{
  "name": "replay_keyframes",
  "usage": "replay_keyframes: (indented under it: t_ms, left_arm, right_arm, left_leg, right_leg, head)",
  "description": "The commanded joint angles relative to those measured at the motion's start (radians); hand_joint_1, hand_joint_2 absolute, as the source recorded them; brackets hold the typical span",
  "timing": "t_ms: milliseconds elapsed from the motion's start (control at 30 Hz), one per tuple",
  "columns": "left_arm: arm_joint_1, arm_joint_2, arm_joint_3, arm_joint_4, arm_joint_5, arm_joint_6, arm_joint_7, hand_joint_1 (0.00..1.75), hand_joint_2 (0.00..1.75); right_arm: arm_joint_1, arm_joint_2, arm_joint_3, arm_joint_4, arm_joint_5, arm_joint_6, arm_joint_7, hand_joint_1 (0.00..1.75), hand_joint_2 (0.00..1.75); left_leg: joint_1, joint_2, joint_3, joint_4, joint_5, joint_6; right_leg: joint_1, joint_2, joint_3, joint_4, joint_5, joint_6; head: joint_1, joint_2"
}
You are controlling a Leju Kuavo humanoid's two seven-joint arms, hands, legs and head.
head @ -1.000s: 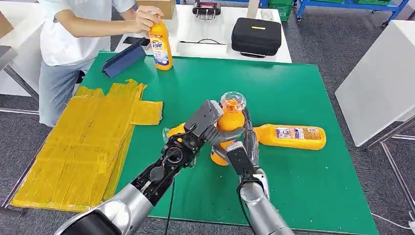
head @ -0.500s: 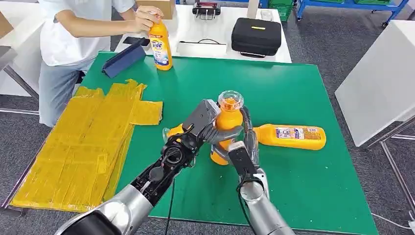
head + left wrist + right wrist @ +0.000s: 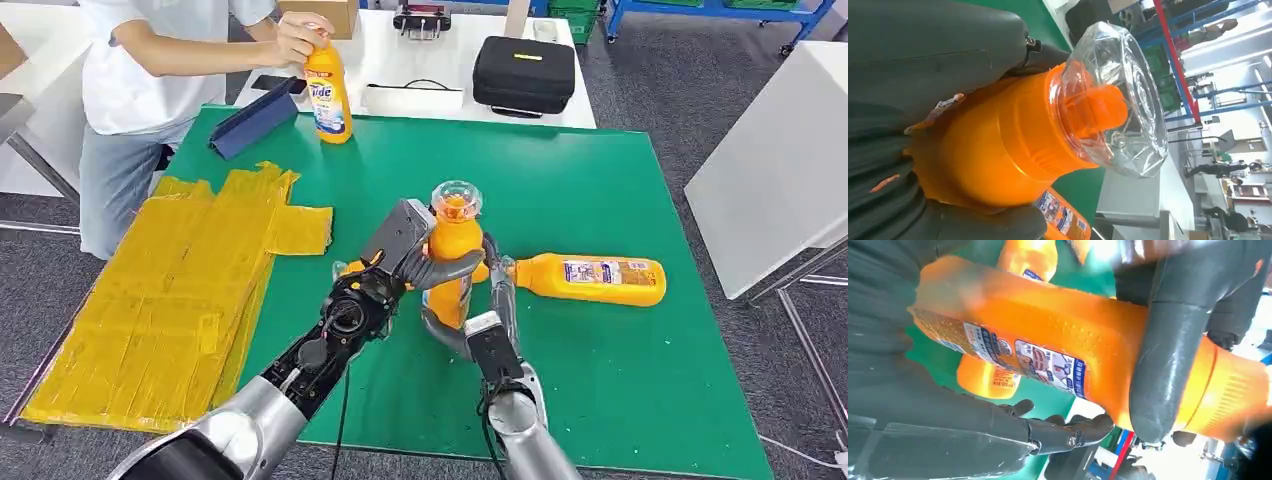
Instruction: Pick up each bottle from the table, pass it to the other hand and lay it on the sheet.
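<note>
From where I stand, the left hand [image 3: 400, 262] alone grips the upright orange bottle [image 3: 452, 258] above the green table [image 3: 600, 190], so the right, already open, can draw back.

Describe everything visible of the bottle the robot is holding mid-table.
The bottle is orange plastic with a clear domed cap over an orange spout and a printed label on its side. It is held upright above the green table, cap up, by the left hand alone, which wraps its upper body; the right hand is open beside its lower part.
</note>
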Motion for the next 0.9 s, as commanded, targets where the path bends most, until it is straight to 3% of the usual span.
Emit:
replay_keyframes:
  t_ms: [33, 200, 400, 667, 900]
  left_arm:
    - [-0.034, 0.034, 0.042, 0.028, -0.003, 0.008, 0.002, 1.75, 1.75]
    - [-0.057, 0.051, 0.089, 0.035, -0.044, 0.111, 0.006, 1.75, 1.75]
    - [-0.078, 0.068, 0.142, 0.061, -0.134, 0.265, 0.008, 1.75, 1.75]
    - [-0.109, 0.070, 0.120, 0.060, -0.322, 0.481, 0.053, 1.75, 1.75]
    - [-0.116, 0.066, 0.120, 0.051, -0.363, 0.495, 0.070, 1.75, 1.75]
  right_arm:
    - [0.056, -0.032, 0.034, -0.135, -0.008, 0.069, 0.004, 0.00, 1.75]
    - [0.165, -0.056, 0.053, -0.333, 0.014, 0.131, 0.023, 0.00, 1.75]
    - [0.166, -0.065, 0.078, -0.297, 0.012, 0.146, 0.008, 0.00, 1.75]
    - [0.137, -0.064, 0.085, -0.265, 0.012, 0.152, 0.008, 0.00, 1.75]
    - [0.129, -0.067, 0.093, -0.255, 0.010, 0.154, 0.008, 0.00, 1.75]
  left_leg:
    - [0.001, 0.004, 0.004, 0.000, -0.002, -0.003]
    - [0.001, 0.002, 0.005, 0.000, -0.003, -0.004]
    - [0.001, 0.006, 0.005, 0.000, -0.003, -0.004]
    - [0.001, 0.004, 0.002, 0.000, -0.001, -0.002]
    - [0.001, 0.004, 0.004, 0.000, -0.003, -0.003]
  right_leg:
    - [0.001, 0.003, 0.004, -0.001, -0.001, -0.003]
    - [0.001, 0.002, 0.005, -0.001, -0.002, -0.003]
    - [0.002, 0.005, 0.004, -0.001, -0.001, -0.003]
    - [0.001, 0.003, 0.001, -0.001, -0.001, -0.002]
    - [0.001, 0.003, 0.004, -0.001, -0.001, -0.003]
  head:
    - [0.000, 0.000]
    - [0.000, 0.000]
    - [0.000, 0.000]
    - [0.000, 0.000]
    - [0.000, 0.000]
